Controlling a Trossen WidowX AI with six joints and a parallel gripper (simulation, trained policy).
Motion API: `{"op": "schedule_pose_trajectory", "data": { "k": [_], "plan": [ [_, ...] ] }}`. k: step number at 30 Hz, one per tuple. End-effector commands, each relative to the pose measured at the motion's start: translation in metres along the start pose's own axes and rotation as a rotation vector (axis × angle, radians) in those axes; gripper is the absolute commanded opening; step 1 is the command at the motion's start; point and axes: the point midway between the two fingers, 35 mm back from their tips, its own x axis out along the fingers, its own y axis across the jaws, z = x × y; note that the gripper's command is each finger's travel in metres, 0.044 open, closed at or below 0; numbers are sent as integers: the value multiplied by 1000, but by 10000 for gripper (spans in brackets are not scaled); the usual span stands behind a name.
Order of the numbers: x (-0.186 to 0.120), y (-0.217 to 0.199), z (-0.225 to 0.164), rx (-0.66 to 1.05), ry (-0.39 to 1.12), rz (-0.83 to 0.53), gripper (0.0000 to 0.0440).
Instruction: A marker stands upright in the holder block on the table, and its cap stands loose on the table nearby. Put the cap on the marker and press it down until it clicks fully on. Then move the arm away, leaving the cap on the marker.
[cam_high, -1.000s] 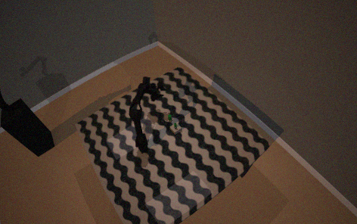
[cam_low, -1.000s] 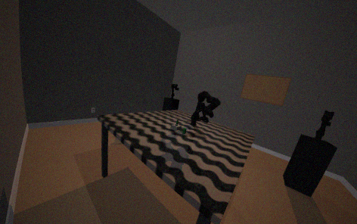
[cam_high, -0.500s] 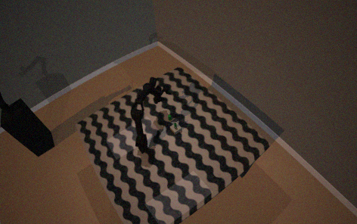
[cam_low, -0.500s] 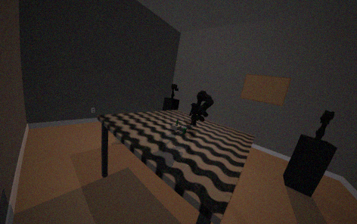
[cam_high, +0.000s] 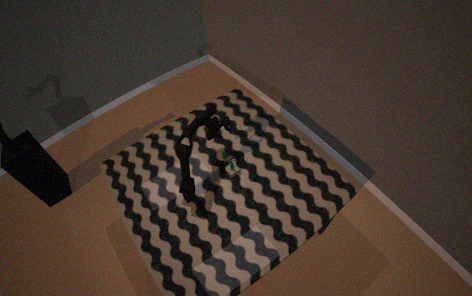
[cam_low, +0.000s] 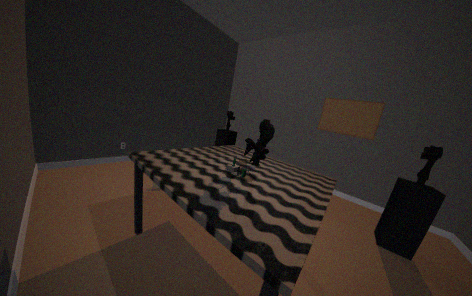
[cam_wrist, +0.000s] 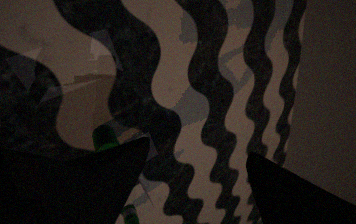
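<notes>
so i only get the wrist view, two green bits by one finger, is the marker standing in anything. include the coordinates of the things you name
Observer: Yes. The exterior view shows the marker (cam_high: 231, 165) (cam_low: 235, 161) (cam_wrist: 131, 214) upright in a pale block (cam_high: 233, 171) (cam_low: 232, 169).

Operator: and the cap, in the block too or outside it

Observer: Outside. The exterior view has the cap (cam_high: 224, 155) (cam_low: 243, 174) (cam_wrist: 105, 138) on the striped table (cam_high: 260, 200) (cam_low: 280, 205) (cam_wrist: 172, 85), beside the block.

Operator: ok is the arm over them

Observer: In the top view, the arm (cam_high: 185, 165) (cam_low: 266, 131) bends around to one side, and the tool (cam_high: 221, 128) (cam_low: 252, 150) (cam_wrist: 197, 151) covers neither green piece.
</notes>
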Motion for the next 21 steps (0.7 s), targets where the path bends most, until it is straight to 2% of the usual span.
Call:
{"op": "schedule_pose_trajectory", "data": {
  "k": [1, 21],
  "plan": [
    [6, 2, -4, 0, 13, 43, 316],
    [37, 21, -38, 13, 75, 316, 317]
  ]
}}
